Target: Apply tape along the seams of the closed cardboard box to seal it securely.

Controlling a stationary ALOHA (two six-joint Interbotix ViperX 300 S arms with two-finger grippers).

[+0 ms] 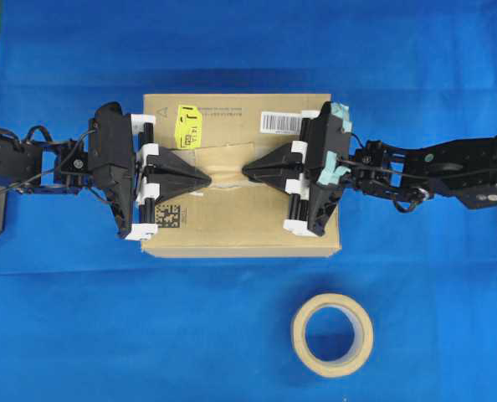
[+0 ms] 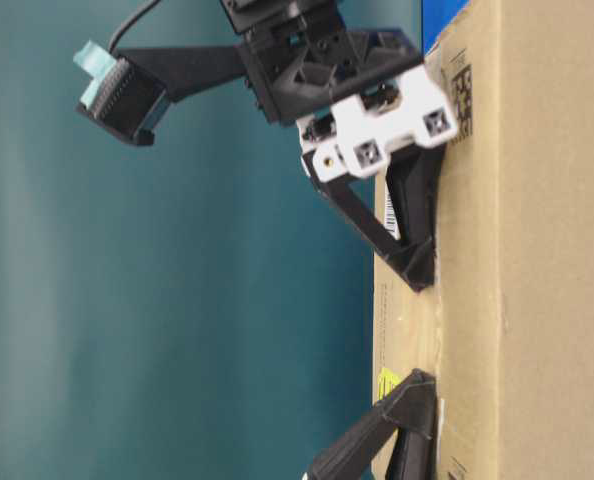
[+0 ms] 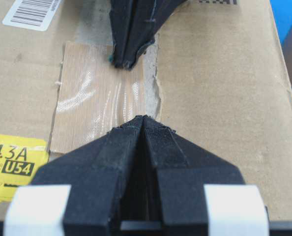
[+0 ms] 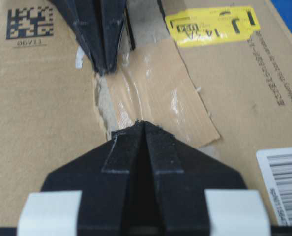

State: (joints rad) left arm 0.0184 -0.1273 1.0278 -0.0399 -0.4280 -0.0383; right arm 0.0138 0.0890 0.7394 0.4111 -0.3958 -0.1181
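The cardboard box [image 1: 240,226] lies flat on the blue table. The tan tape piece [image 1: 228,161] is stuck across the middle of its top, over the seam with its worn grey edge [image 3: 152,83]. My left gripper [image 1: 207,178] is shut, holds nothing, and its tip rests on the near edge of the tape [image 3: 97,98]. My right gripper [image 1: 245,172] is also shut and empty, tip down on the opposite edge of the tape [image 4: 160,93]. The two tips face each other a short gap apart. In the table-level view both tips, right [image 2: 422,278] and left [image 2: 422,385], touch the box top.
A beige tape roll [image 1: 332,333] lies on the blue cloth in front of the box. A yellow sticker [image 1: 187,126] and a white barcode label [image 1: 280,121] sit on the box's far flap, a black square code [image 1: 169,212] by the left gripper.
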